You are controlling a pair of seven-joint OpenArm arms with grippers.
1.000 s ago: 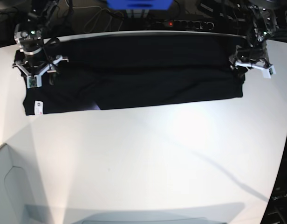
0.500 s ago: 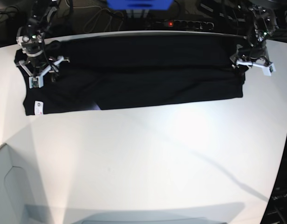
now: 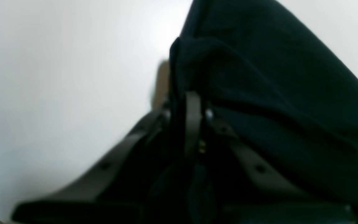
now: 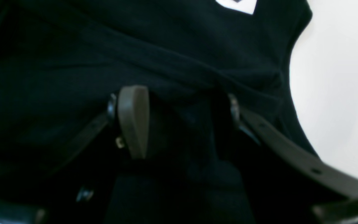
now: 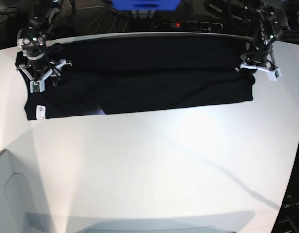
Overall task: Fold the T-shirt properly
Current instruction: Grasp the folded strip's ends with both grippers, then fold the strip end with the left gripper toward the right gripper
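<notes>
The T-shirt (image 5: 140, 73) lies spread in a wide black band across the far part of the white worktop (image 5: 154, 165), partly folded lengthwise, with its small white tag (image 5: 41, 111) showing at the near corner on the base view's left. We see the left tool (image 3: 187, 102) at the shirt's end on that view's right, its jaws drawn together on a raised ridge of the black cloth; the left wrist view shows the fabric bunched right at the fingertips, so we read this as a pinch on the T-shirt's edge. The right tool (image 4: 182, 121) stands at the opposite end with its jaws apart over the cloth; one pale finger pad (image 4: 134, 119) is plain, the other is largely lost in the dark fabric, and nothing appears clamped between them. We judge the step in hand to be folding the end held by the left tool over toward the middle of the shirt. To do it well, we would have the right tool stay where it is while the left tool keeps its pinch on the cloth. The left arm should then rise and travel toward the middle, keeping the end level so that it lands straight. A hasty lift risks dragging the shirt askew.
</notes>
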